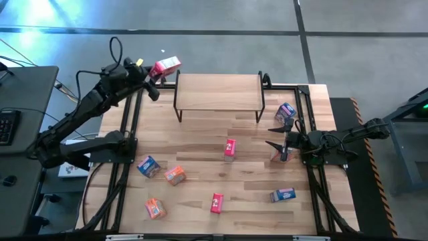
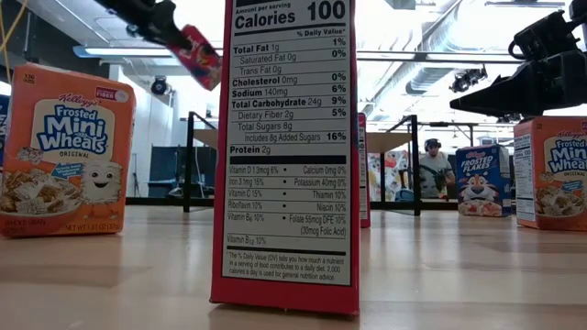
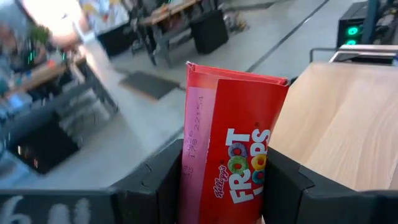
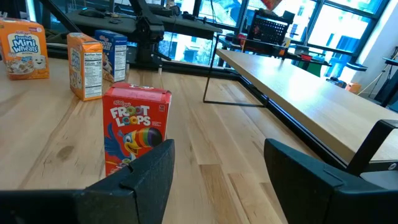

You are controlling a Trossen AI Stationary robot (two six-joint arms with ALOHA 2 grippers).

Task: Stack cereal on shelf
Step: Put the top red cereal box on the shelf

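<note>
My left gripper (image 1: 159, 71) is shut on a red cereal box (image 1: 167, 66) held high in the air beside the far left corner of the shelf (image 1: 217, 92), a light board on thin black legs. The low view shows this box (image 2: 200, 55) up at the top left. My right gripper (image 1: 279, 138) waits open near the table's right edge, level, with nothing between its fingers. A second red cereal box (image 4: 134, 127) stands upright on the table just ahead of it. More cereal boxes stand or lie on the tabletop. My left gripper pinches the red box between its two fingers (image 3: 160, 180), which sit on two opposite sides of the box's lower part (image 3: 199, 186). The box's closed end (image 3: 236, 74) sticks out well beyond the fingertips. It is lifted clear of table and shelf, tilted.
On the table: a red box (image 1: 230, 148) at the centre, a red one (image 1: 217, 202) near the front, blue (image 1: 148, 165) and orange (image 1: 175, 175) (image 1: 155, 208) ones at left, blue ones (image 1: 283, 195) (image 1: 285, 112) at right. Black frame rails run along both table sides.
</note>
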